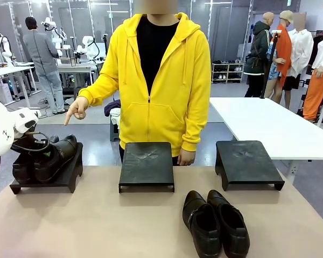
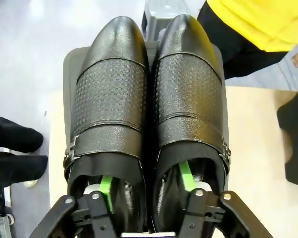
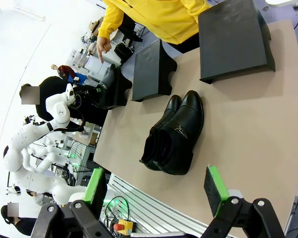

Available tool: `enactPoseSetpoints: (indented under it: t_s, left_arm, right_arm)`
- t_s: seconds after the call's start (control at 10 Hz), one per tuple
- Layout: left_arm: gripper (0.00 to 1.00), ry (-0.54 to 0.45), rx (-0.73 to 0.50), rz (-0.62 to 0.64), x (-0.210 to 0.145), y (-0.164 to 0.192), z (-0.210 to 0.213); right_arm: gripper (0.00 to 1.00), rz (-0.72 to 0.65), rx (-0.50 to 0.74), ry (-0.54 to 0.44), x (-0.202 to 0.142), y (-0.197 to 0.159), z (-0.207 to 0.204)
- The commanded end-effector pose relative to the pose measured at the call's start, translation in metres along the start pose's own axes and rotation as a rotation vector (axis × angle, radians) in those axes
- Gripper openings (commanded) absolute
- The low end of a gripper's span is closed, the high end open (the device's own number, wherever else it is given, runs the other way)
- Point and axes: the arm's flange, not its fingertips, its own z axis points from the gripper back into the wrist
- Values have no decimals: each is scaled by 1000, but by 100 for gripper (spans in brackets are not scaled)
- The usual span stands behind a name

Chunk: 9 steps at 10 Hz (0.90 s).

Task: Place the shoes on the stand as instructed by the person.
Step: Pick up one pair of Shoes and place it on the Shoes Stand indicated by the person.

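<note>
One pair of glossy black shoes (image 1: 48, 156) with side buckles stands on the left black stand (image 1: 70, 180). In the left wrist view this pair (image 2: 114, 94) lies toes away from me. My left gripper (image 2: 146, 181) is open, with one green pad inside each shoe's opening and the shoes' inner walls between the pads. From the front, the left gripper's fingers are hidden inside the shoes. A second pair of shoes (image 1: 215, 223) lies on the table at the near right. My right gripper (image 3: 155, 184) hangs open above the table's near edge, short of that pair (image 3: 174, 134). The person (image 1: 156, 80) points a finger (image 1: 75, 112) down towards the left stand.
Two more black stands sit bare, one in the middle (image 1: 147, 161) and one on the right (image 1: 247, 161). The person's other hand (image 1: 187, 157) rests behind the middle stand. A white table (image 1: 269, 123) stands beyond at the right. The brown tabletop (image 1: 97, 226) is free at the near left.
</note>
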Motion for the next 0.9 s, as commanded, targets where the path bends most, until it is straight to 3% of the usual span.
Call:
enactPoseSetpoints:
  t_s: [0.0, 0.4, 0.8]
  left_arm:
    - [100, -5, 22, 13, 0, 0, 0]
    - [100, 10, 19, 6, -5, -9, 15]
    - [100, 2, 16, 3, 0, 3, 2]
  right_arm:
    - [100, 9, 13, -6, 0, 1, 1]
    - [100, 9, 13, -6, 0, 1, 1]
    - [100, 9, 13, -6, 0, 1, 1]
